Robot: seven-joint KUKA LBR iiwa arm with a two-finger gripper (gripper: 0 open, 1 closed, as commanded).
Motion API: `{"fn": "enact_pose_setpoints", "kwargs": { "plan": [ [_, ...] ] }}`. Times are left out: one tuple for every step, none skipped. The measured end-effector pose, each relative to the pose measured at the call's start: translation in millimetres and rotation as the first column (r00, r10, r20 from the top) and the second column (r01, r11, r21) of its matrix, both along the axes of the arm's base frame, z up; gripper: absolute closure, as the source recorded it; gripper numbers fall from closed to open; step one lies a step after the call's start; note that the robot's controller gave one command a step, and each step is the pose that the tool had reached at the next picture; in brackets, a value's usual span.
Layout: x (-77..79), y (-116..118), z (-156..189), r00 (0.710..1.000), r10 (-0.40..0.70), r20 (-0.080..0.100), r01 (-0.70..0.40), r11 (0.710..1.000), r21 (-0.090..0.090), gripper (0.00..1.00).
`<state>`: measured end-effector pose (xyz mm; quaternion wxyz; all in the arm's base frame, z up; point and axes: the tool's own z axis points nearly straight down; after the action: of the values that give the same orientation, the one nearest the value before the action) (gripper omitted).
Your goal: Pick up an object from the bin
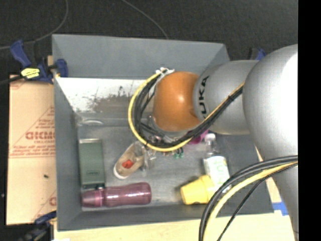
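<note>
Overhead, our silver arm (266,94) shadows the gripper (147,154), its state impossible to tell, poised beside a tan red-spotted shoe-like object mid-bin (140,59); we judge centring, lowering and closing come next.

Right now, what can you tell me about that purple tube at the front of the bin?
The purple tube is a plum-pink cylinder, glossy like plastic, with a darker left end that may be a cap. It lies on its side on the bin floor along the near wall, apart from the yellow cup to its right. The grey-green box ends above its left end; touching or not, I cannot tell.
</note>
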<state>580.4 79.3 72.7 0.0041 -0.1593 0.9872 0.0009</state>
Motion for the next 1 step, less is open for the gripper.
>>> {"fn": "enact_pose_setpoints", "kwargs": {
  "plan": [
    [0.0, 0.0, 0.0, 1.000, 0.000, 0.000, 0.000, 1.000, 0.000, 0.00]
  ]
}}
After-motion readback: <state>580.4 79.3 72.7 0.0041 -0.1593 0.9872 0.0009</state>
